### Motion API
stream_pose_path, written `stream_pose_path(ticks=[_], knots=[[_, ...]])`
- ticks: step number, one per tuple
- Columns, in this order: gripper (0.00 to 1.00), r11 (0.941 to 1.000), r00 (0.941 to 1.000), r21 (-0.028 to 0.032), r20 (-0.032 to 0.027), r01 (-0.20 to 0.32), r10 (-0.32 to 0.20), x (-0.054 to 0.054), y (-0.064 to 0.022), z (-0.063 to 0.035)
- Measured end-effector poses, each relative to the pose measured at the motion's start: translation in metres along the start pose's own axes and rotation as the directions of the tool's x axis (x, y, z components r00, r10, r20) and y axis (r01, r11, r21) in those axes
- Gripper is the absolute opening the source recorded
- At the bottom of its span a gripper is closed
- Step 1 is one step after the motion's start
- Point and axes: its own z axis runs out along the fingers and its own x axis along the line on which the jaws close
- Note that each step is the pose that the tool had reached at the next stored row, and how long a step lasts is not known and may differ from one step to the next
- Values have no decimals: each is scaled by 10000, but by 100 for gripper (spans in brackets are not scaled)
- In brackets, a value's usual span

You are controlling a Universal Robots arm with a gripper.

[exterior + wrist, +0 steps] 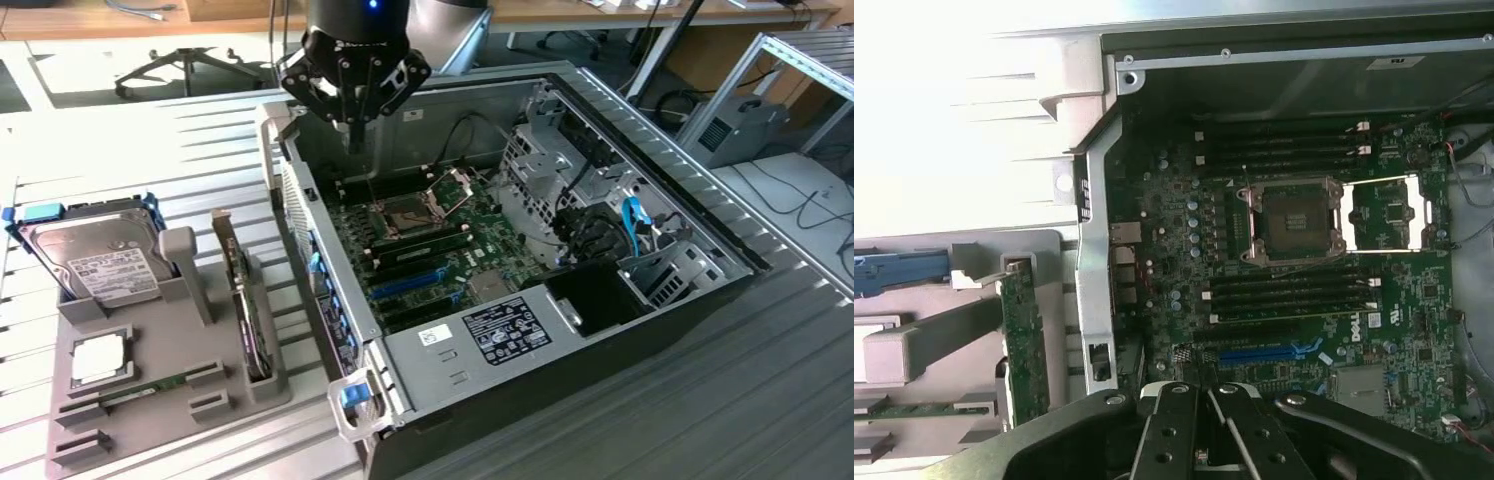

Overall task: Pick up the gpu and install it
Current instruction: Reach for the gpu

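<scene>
We start with the open computer case point(561, 400), which lies on its side with the motherboard point(427, 250) point(1184, 230) facing up directly beneath the gripper point(356, 140) point(1201, 395). The gripper hangs above the board, its fingers pressed together and holding nothing. Beyond the case wall, off to the gripper's side, the grey holder point(160, 420) carries the parts. The gpu point(248, 300) point(1024, 340) stands on edge in its holder slot, well apart from the gripper and not yet picked up. The hard drive point(104, 262) sits farther out again on the same holder. We judge the main risk to be the closed fingers, which would strike the card's upper edge instead of straddling it. A low sideways path could also clip the case wall that stands between gripper and card. Being thin and upright, the card could tip or twist under an off-centre pinch and then meet its slot crooked. The exterior view gives us the gripper's height above the case and the layout of the whole holder. The wrist view gives us the board from above, with the blue slot point(1264, 353) just ahead of the fingers and the card's green circuit-board face alongside the case wall.
</scene>
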Motion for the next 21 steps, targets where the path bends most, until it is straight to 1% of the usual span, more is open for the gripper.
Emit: stream_pose_path(ticks=[21], knots=[[11, 10000, 10000, 1, 14, 0, 0, 161, -12, -6]])
